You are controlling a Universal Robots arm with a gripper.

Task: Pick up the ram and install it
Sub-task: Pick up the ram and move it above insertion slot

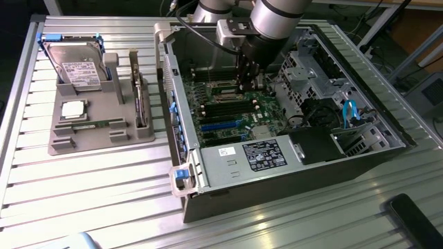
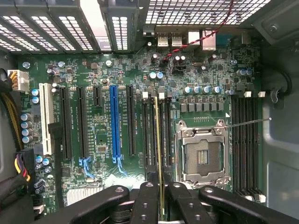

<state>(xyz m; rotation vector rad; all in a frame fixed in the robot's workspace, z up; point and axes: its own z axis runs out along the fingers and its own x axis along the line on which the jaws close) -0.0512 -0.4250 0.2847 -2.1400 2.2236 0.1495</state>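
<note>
Grip was narrow: the pincer (image 2: 161,193) clamped the ram (image 2: 158,140) edge-on, its long edge running along the memory slots (image 2: 148,135) under the pincer, evidently for seating. Just to one side lay the empty CPU socket (image 2: 202,156). Neighbouring slots left little sideways room, with open space above.

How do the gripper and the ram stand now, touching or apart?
Touching. In the wrist view the gripper has its fingers pressed on both sides of the ram.
</note>
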